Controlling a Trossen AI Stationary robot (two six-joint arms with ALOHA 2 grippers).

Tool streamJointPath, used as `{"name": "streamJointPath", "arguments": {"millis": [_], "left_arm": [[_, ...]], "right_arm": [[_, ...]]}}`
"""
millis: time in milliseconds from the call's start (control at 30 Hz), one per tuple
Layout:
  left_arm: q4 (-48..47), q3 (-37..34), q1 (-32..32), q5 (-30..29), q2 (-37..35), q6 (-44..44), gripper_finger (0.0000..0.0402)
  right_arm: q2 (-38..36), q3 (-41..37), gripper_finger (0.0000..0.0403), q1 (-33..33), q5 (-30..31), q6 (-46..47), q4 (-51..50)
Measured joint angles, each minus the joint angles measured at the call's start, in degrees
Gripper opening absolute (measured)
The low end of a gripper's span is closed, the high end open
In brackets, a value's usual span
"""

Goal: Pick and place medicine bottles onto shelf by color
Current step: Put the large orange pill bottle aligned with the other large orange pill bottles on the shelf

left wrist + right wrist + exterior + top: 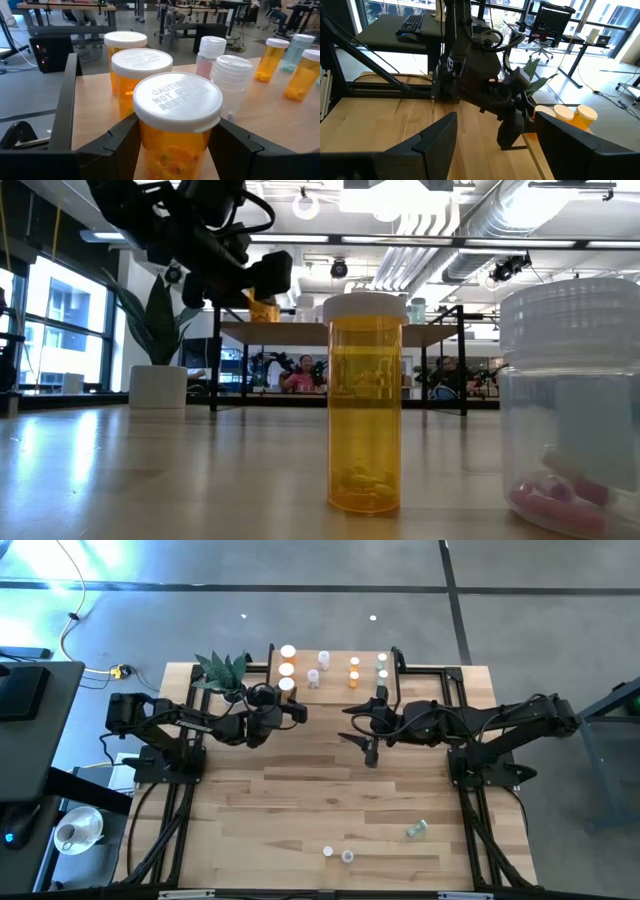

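Right up against the left wrist camera is a fat orange plastic pill bottle with a white child-proof cap (pixel 177 102), standing upright between the two dark fingers (pixel 120 140) of the left gripper (pixel 292 711). So the bottle's long axis is vertical and it sits square in the jaws, one finger on each side of the body. The jaws look about half open and closed against the bottle's sides, so I'd call that a grip on it, not just a hover.

Going out from that bottle: just behind it stand two more orange bottles with white caps (pixel 141 65), in a straight row on the small light-wood shelf (pixel 335 665), and the held one looks lined up as third in that row. Beside the row is a clear bottle with a white ribbed cap (pixel 231 75); farther along the shelf, smaller orange bottles (pixel 270 59) and a pale green one (pixel 298 47).

Left arm is clearly the nearer one to that row. My guess is it only needs to let go and back away without tipping the neighbours.

The right gripper (pixel 372 745) hangs over the wooden surface (pixel 330 800), near the shelf's front edge and off to the held bottle's side, jaws wide with nothing between them. A few bottles (pixel 417 830) lie well apart from the shelf at the surface's near edge.
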Motion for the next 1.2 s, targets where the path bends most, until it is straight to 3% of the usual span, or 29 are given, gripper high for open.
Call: {"name": "streamJointPath", "arguments": {"millis": [1200], "left_arm": [[0.5,-0.1,-0.7,0.5,0.1,4.5,0.0195]], "right_arm": [[0.0,0.0,0.0256,0.0,0.0,2.6,-3.6]]}}
